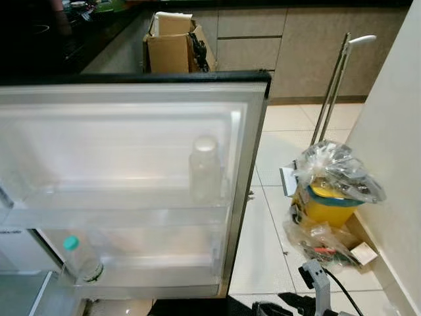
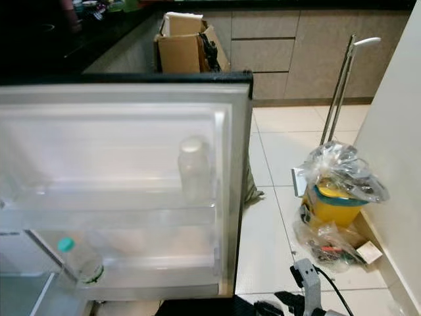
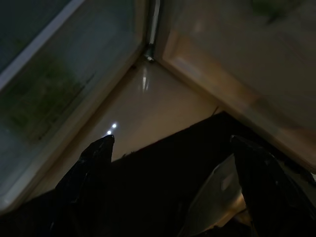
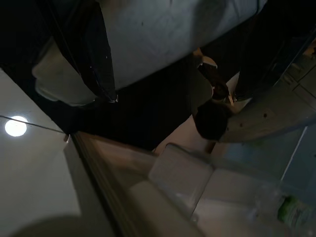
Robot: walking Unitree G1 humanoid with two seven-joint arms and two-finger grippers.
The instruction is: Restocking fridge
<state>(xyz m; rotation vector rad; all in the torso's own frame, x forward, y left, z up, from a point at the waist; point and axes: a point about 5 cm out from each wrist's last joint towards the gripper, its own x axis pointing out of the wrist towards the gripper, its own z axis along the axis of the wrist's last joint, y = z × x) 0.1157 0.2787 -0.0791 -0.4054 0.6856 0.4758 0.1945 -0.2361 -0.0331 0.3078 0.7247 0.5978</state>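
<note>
Fridge door (image 1: 131,125) stands swung wide open, spreading across the left and centre of the head views, its inner side facing up at the camera. On the upper door shelf (image 1: 118,214), toward its right end, stands a frosted white bottle (image 1: 205,168), upright. On the lower door shelf (image 1: 145,270), at lower left, a clear bottle with a teal cap (image 1: 77,258) leans tilted.

Left tool (image 3: 173,168) hangs low in shadow, its two black fingers spread apart and holding nothing. Right tool (image 4: 163,64) also hangs idle over the floor, fingers apart, empty.

Judged from this, stock has yet to be fetched. Done well, each new item should go upright into the bare stretch of the upper shelf, well apart from the white bottle, lowered behind the shelf rail before letting go.

Pale glossy floor tiles (image 1: 283,151) fill the right. Against the right wall sits a yellow bin (image 1: 329,207) wrapped in clear plastic, with a metal-handled tool (image 1: 335,85) leaning behind. An open cardboard box (image 1: 172,43) rests at upper centre beside grey cabinets (image 1: 316,46).
</note>
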